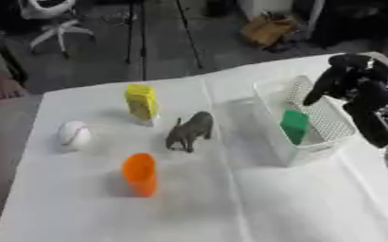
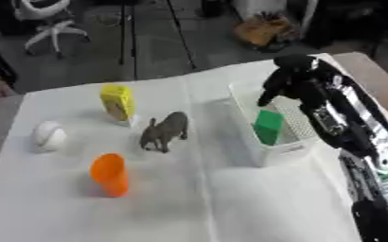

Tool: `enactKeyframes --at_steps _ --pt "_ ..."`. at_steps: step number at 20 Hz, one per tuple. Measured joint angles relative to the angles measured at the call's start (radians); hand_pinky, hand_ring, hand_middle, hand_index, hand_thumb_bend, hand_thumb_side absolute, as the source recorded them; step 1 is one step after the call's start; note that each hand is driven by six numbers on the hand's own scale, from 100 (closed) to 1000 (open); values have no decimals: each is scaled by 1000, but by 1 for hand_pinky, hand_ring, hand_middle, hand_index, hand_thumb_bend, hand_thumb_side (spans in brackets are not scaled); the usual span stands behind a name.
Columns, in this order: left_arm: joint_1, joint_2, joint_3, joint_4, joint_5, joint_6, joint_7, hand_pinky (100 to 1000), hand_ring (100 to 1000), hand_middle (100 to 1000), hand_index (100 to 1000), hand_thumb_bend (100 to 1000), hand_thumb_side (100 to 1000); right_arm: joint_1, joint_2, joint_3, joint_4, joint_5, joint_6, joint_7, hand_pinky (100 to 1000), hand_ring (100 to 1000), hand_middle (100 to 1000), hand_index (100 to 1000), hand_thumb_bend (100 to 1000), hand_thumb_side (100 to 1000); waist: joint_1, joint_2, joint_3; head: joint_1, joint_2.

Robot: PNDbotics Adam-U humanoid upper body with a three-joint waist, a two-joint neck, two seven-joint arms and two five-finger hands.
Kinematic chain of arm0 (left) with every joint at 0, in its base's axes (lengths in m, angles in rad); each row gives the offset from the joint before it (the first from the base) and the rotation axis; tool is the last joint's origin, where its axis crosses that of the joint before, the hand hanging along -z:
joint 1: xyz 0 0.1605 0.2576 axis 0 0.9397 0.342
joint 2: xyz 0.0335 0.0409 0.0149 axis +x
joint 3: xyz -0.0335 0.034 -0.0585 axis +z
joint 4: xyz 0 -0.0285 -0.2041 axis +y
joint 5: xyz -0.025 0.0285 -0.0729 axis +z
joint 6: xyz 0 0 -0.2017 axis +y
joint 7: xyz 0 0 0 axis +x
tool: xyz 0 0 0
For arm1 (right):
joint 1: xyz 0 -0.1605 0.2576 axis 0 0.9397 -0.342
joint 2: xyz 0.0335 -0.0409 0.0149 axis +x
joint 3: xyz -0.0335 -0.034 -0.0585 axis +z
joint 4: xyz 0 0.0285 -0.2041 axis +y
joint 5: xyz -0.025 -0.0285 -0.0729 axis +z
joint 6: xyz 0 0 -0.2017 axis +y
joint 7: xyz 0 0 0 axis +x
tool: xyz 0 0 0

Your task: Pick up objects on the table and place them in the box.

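Green block (image 2: 268, 125) upright in white box (image 2: 263, 156), right hand (image 2: 290, 75) well above, fingers drooping, holding nothing

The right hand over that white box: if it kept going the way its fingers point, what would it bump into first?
Probably the green block standing inside the white box. The right hand hangs above the box, fingers angled downward, though depth is hard to judge, so it might meet the box floor instead.

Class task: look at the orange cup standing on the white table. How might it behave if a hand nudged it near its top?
The orange plastic-looking cup stands upright and tall for its width, so it would probably tip. Once down, its round side would likely roll. It looks light.
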Motion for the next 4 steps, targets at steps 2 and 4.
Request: enactKeyframes --at_steps 2,4 --pt "18 0 2 -37 20 -13 19 633 700 831 838 416 1000 2 0 0 4 1 -1 -1 582 587 627 862 163 614 -4 -3 0 -1 2" --pt "40 0 7 -83 26 -19 44 632 698 827 833 398 1000 3 0 -3 5 2 -2 -2 582 587 627 862 163 614 -6 -4 2 -2 6"
